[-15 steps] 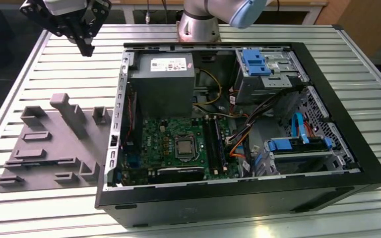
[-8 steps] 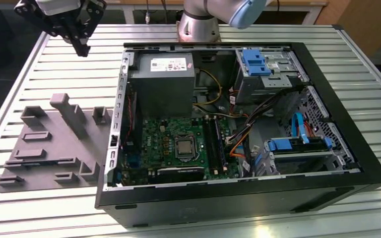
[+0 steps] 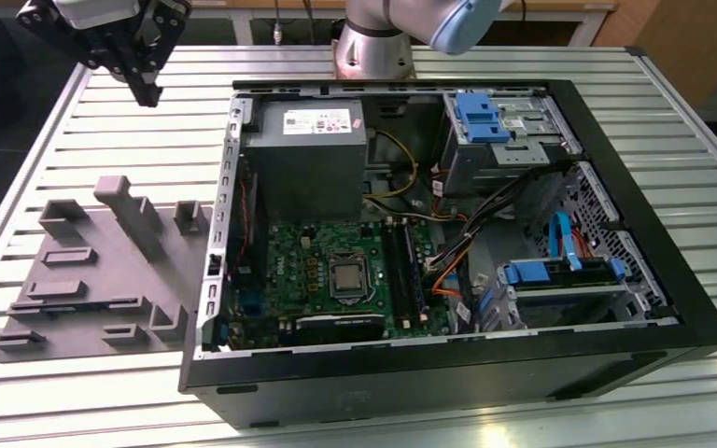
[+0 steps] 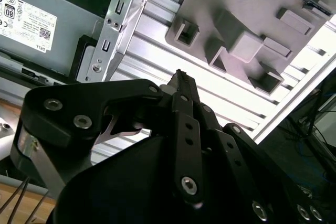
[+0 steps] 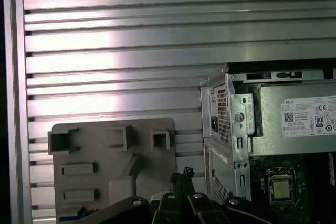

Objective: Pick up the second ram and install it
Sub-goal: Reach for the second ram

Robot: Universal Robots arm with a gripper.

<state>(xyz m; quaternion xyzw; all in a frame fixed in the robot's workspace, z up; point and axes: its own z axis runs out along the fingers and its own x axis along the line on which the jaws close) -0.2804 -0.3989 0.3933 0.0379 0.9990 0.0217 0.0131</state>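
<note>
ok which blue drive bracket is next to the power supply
The far bracket, beside the grey power supply; the other bracket sits in the case's near corner.

A slatted aluminium worktop (image 3: 484, 61) carries an open black computer case (image 3: 458, 373) lying on its side. Inside, a grey power supply (image 3: 302, 159) adjoins a green motherboard (image 3: 290, 257) with a bare processor (image 3: 348, 277), and blue drive brackets (image 3: 477, 117) sit toward the exterior view's right. A grey plastic holder tray (image 3: 85, 280) rests just beside the case, on the exterior view's left.
</note>
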